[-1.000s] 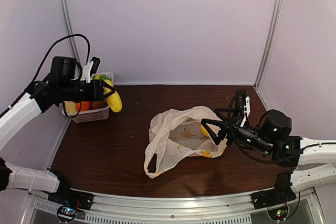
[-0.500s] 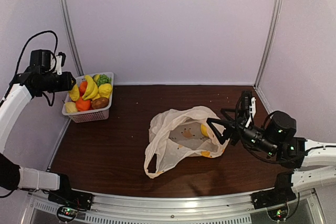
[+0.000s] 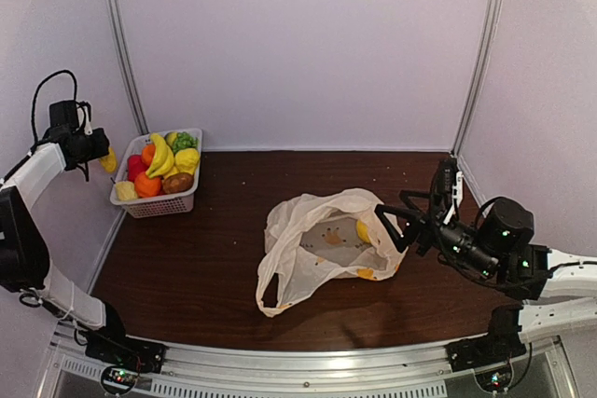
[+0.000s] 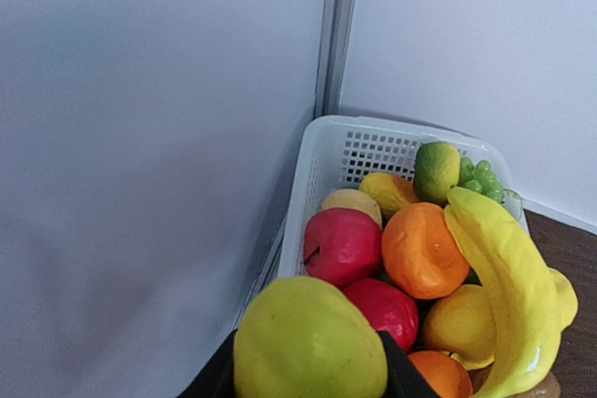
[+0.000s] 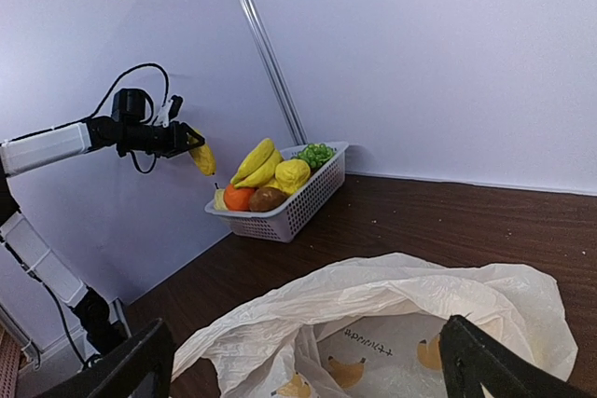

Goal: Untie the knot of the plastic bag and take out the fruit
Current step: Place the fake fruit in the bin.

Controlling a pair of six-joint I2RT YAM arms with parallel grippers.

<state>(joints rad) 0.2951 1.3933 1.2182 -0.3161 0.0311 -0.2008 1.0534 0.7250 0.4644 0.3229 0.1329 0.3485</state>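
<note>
The desk (image 3: pixel 205 267) carries the bag (image 3: pixel 308 258) at mid-frame in the top view: cream, crinkled and see-through, its mouth gaping up and to the front and no knot to be seen, so what remains is probably emptying it into the basket (image 3: pixel 154 204) at upper left. The right hand (image 3: pixel 392 227) hangs at the bag's mouth, spread wide and empty, seemingly ready to reach in. The left hand (image 3: pixel 93 148), at the left edge beside the basket, is half closed on a yellow-green fruit (image 4: pixel 310 347), likely for dropping in, and a yellow piece (image 3: pixel 364 230) shows inside the bag.
</note>
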